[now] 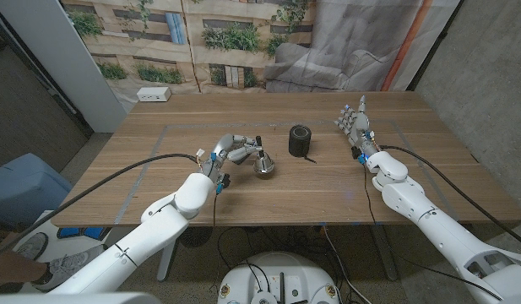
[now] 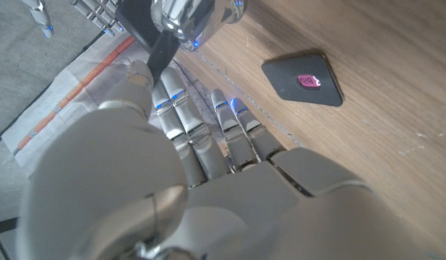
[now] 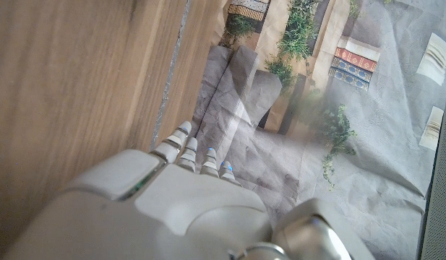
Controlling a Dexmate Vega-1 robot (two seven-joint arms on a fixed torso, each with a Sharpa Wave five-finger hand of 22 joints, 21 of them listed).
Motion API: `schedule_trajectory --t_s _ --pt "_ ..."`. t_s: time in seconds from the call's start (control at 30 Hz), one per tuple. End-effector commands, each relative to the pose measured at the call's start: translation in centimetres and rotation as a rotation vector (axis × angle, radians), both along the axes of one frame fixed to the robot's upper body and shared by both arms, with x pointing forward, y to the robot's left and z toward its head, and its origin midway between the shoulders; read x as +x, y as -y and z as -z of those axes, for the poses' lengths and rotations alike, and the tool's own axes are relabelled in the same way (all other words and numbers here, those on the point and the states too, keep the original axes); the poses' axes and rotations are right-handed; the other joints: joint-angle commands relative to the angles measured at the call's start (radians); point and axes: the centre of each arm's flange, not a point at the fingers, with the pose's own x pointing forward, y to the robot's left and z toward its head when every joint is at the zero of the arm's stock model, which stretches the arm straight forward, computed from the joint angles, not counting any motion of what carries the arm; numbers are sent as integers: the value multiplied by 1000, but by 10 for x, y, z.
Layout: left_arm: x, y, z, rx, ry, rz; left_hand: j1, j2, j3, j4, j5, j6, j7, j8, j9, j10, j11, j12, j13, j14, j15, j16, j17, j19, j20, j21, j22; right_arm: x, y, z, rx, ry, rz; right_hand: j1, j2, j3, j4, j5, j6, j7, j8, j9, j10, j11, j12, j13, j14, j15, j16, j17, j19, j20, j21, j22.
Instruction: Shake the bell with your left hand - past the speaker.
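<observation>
Holding the small shiny silver metal bell [image 1: 265, 166] by its thin black handle, your left robot hand [image 1: 232, 151] sits near the middle of the wooden desk [image 1: 184, 181], fingers curled around the handle. The bell's polished dome hangs just past the fingertips, on the side toward the black cylindrical speaker [image 1: 301, 140], tilted with its handle pointing back into your grip. In the left wrist view you can see the handle passing between the fingers [image 2: 178, 108] and the bright dome [image 2: 190, 18] beyond them; whether the dome touches the desk cannot be told.

Your left arm reaches in from the near left corner, forearm angled toward the desk's centre. Your right robot hand [image 1: 355, 125] stands on its edge at the right side of the desk, fingers straight, apart and pointing away from you, holding nothing.

That speaker stands upright just beyond and to the right of the bell, between your two hands, with a thin cable trailing from its base. A flat dark rounded-rectangle pad with a pink mark [image 2: 303, 77] lies on the desk in the left wrist view. A white box [image 1: 154, 95] lies on the desk at the far left corner.
</observation>
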Motion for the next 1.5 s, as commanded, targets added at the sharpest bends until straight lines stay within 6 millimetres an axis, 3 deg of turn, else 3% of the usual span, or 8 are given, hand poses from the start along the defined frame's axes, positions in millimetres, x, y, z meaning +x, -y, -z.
schedule_trajectory --t_s 0.03,0.57,0.8,1.1,1.5 --pt "-1 7 0 -112 -146 42 1 9 0 2 7 15 16 7 24 3 -3 -1 5 -5 -117 1 0 -3 3 -3 3 0 0 0 3 0 5 3 97 -6 -1 3 -9 1 5 3 -4 3 5 6 -5 0 3 4 6 1 5 3" --pt "2 15 8 -181 -342 83 3 8 -3 0 6 20 19 8 24 9 -2 0 5 -8 -118 1 0 -20 7 -7 3 0 0 0 -1 0 -1 3 97 -6 -1 3 -8 1 6 3 -4 5 4 6 -4 1 3 4 6 1 5 3" --pt "2 20 7 -177 -341 98 3 8 -3 0 6 15 20 6 25 6 -3 -1 4 -9 -118 1 0 -24 7 -8 3 0 0 0 -1 0 -1 3 97 -6 -1 3 -8 2 6 3 -3 5 5 6 -5 1 3 4 6 0 5 3" --pt "0 21 1 -134 -250 91 0 11 -2 2 6 12 18 5 25 4 -3 -2 4 -10 -117 0 -1 -24 8 -6 3 0 0 0 -1 0 -1 3 97 -6 -1 3 -9 1 5 3 -4 4 4 6 -5 0 3 4 6 1 5 3" --pt "-8 24 -11 16 27 89 -1 14 -1 3 6 10 18 5 26 0 -3 -4 4 -9 -116 1 0 -20 8 -4 3 0 0 0 -1 0 -1 3 97 -6 -1 3 -9 1 5 3 -4 3 5 6 -4 1 4 4 6 0 5 3"
